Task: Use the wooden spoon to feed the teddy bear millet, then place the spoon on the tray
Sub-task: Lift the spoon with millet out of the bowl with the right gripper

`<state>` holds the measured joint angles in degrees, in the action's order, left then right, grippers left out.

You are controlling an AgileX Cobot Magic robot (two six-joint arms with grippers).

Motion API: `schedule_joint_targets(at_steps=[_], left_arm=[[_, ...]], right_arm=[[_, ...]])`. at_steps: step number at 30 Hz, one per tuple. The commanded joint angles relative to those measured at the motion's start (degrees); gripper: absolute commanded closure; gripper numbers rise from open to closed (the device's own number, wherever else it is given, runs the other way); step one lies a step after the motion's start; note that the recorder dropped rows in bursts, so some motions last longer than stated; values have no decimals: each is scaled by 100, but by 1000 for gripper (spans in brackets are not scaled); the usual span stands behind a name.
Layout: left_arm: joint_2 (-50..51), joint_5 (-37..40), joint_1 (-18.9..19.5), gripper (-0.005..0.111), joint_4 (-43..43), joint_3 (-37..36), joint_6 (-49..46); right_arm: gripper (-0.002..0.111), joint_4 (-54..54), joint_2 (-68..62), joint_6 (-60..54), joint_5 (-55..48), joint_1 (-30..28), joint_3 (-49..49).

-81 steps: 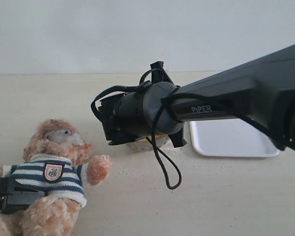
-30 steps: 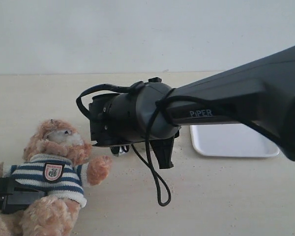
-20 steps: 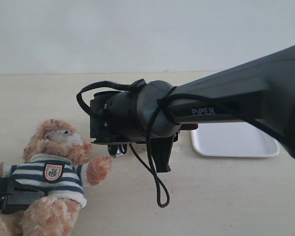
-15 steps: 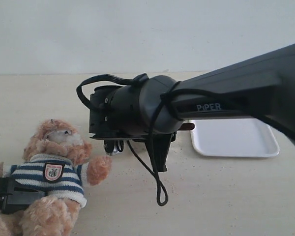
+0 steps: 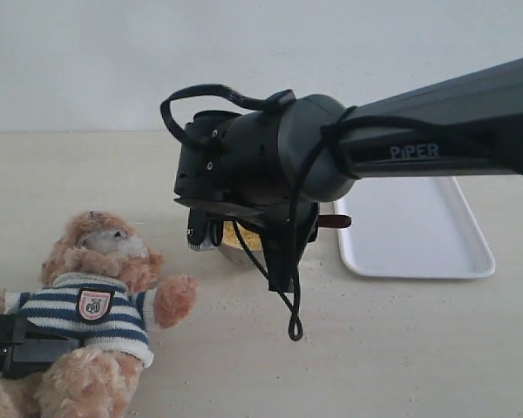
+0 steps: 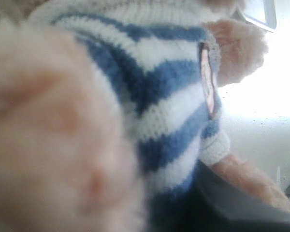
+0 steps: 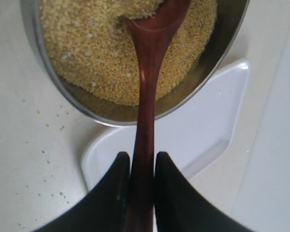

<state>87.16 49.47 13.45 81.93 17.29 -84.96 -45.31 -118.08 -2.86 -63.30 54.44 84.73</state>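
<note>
The teddy bear (image 5: 96,296) lies at the table's front left in its striped shirt (image 6: 150,96). My left gripper (image 5: 35,348) is shut on its body, and one dark finger (image 6: 237,205) shows under the shirt. My right gripper (image 7: 141,157) is shut on the slim handle of the wooden spoon (image 7: 147,72). The spoon's oval end dips into the millet (image 7: 87,43) in the metal bowl (image 7: 63,92). In the exterior view my right wrist (image 5: 261,174) hangs over the bowl and hides most of it; a strip of millet (image 5: 240,237) shows. The white tray (image 5: 418,235) lies just right of the bowl.
A black cable loop (image 5: 292,322) hangs from my right arm down to the tabletop. Loose grains (image 7: 43,125) are scattered on the table beside the bowl. The tray's corner (image 7: 193,130) sits right under the spoon handle.
My right wrist has turned and shifted over the bowl. The bear and my left gripper have not moved.
</note>
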Motion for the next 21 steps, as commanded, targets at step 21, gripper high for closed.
schedule_joint_targets(at_steps=[21], left_arm=[[-4,90,5,100,80,-6,-13]], right_arm=[[94,1934,225,-446,201,-538,510]])
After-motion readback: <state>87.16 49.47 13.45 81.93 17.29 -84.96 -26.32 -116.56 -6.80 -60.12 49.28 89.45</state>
